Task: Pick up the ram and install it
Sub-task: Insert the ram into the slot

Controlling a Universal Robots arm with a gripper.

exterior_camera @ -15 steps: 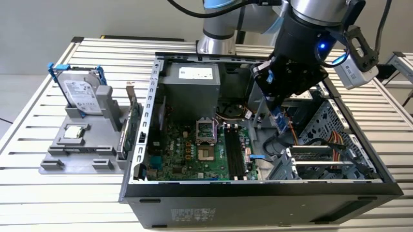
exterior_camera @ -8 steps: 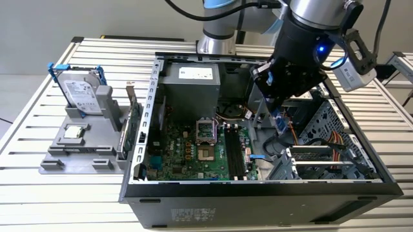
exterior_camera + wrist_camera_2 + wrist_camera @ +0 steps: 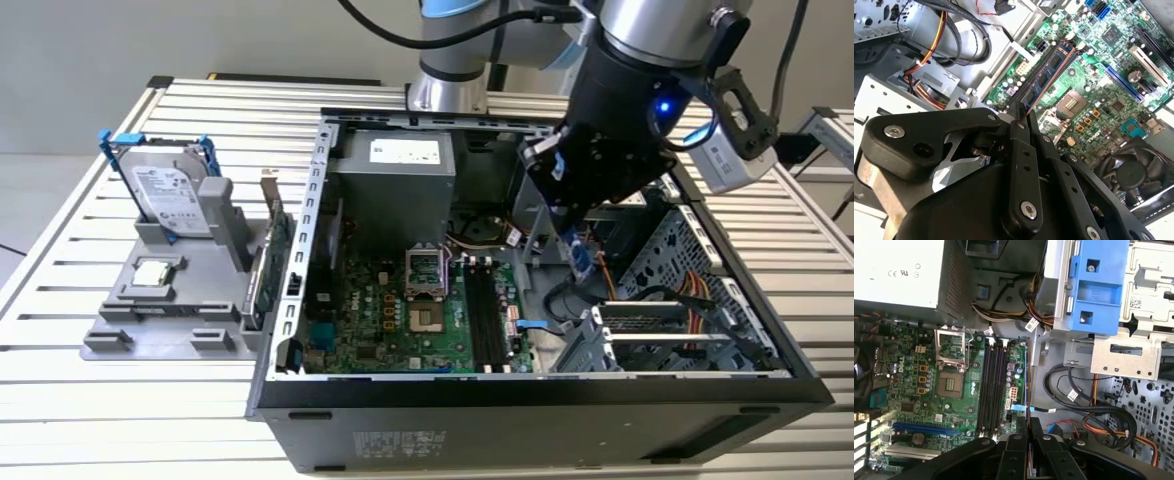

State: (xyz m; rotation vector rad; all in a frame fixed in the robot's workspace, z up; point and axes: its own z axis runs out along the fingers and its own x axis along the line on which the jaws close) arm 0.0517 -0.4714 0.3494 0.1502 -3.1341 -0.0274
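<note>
Slatted bench (image 3: 80, 400) carrying open computer case (image 3: 534, 410); above motherboard (image 3: 400, 320), end effector (image 3: 1021, 119) clamped on ram (image 3: 1046, 75), right of frame center.

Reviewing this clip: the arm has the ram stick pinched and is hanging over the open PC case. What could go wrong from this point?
1. The hand grips the ram edge-on by one end, so the stick could pivot or slip.
2. The ram hangs above the motherboard beside the memory slots, not in one; a slightly skewed descent could miss the slot and hit nearby components.
3. The loose cables lie close to the hand and might snag it.
</note>
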